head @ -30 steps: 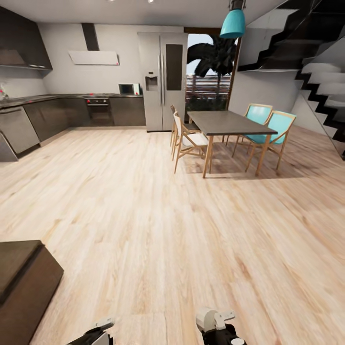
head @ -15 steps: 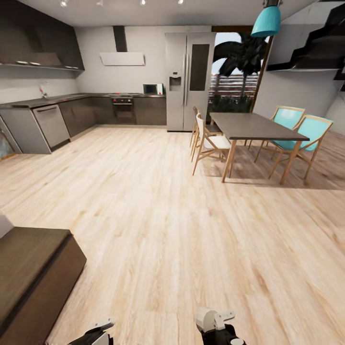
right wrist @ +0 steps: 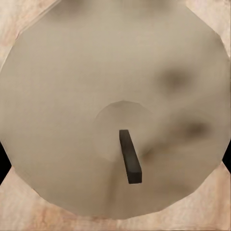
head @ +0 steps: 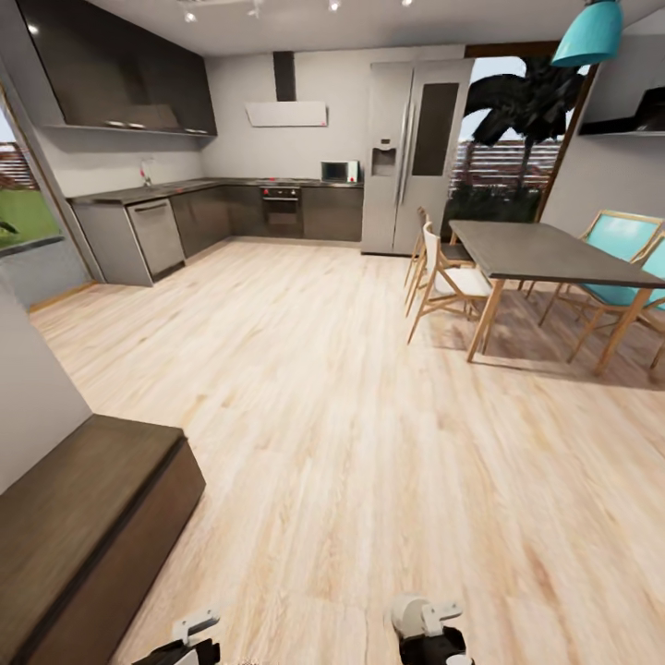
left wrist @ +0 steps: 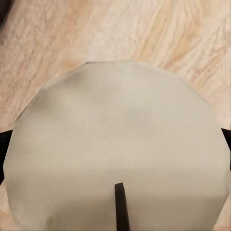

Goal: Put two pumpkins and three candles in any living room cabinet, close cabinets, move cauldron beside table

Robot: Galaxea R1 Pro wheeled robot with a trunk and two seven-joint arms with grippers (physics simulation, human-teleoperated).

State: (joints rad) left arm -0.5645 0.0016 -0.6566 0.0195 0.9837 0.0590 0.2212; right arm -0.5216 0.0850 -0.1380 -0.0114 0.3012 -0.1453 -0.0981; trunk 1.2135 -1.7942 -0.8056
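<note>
The room is bright and evenly lit by ceiling spotlights (head: 189,16) and daylight. The dining table (head: 545,251) casts a soft shadow. Edges look stretched; both wrist views are blurred.

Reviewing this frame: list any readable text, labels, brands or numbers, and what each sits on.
No legible text in any view.
Fridge: the dispenser panel shows no readable marking.
Microwave and oven: any markings are too small and blurred to read.
Candle in the left wrist view and candle in the right wrist view: plain tops, only a dark wick, no label.
</note>
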